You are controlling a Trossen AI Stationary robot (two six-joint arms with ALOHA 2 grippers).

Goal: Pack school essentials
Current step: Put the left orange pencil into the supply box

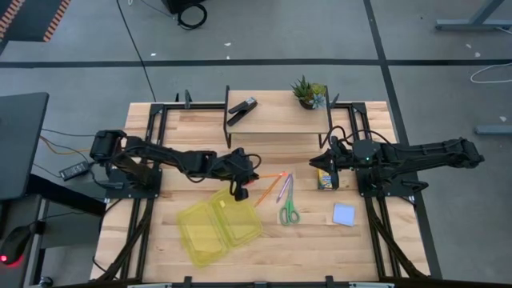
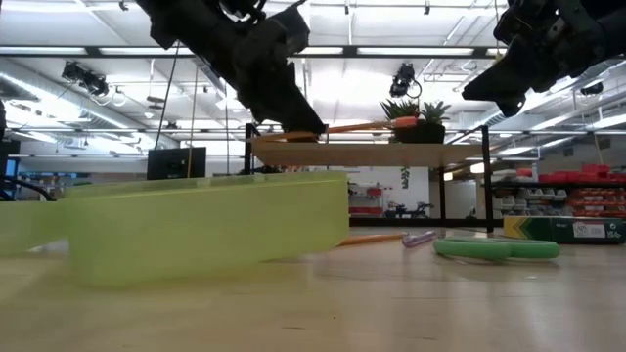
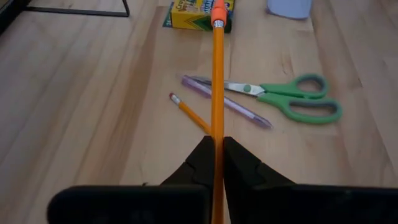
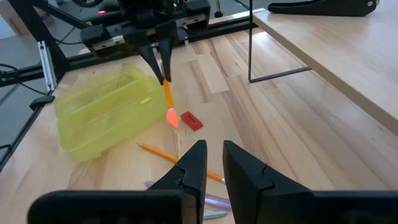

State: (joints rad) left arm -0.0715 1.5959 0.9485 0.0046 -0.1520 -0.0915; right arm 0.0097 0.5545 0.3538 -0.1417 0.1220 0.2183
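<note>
Left gripper [image 3: 217, 140] pressed together on an orange pencil [image 3: 217, 74], raised off the table beside the open lid edge of the translucent yellow case [image 1: 220, 228], eraser end pointing toward the right arm. Right gripper [image 4: 214, 149] poised over the small yellow-green box [image 1: 325, 180], fingers nearly together with a slim gap, nothing between them. Judged from the layout, barely begun: no item visible inside the case, first pencil lifted but not yet dropped in. Left to pack, all lying on the wood between the two arms: a second pencil [image 3: 189, 112], the purple pen [image 3: 230, 102] beside it, the green-handled scissors [image 1: 289, 212] just beyond, the tiny red eraser [image 4: 191, 121] near the case, the pale blue notepad [image 1: 344, 214] toward the right side, and the box under the right arm. As for the held pencil — long, slim, bright orange, tipped with a coral-pink eraser, level or nearly so in the low view, gripped near its writing end, most of its length jutting forward past the fingertips. Seemingly a light thing, likely to swing in so narrow a pinch — worth a slow carry over the case.
</note>
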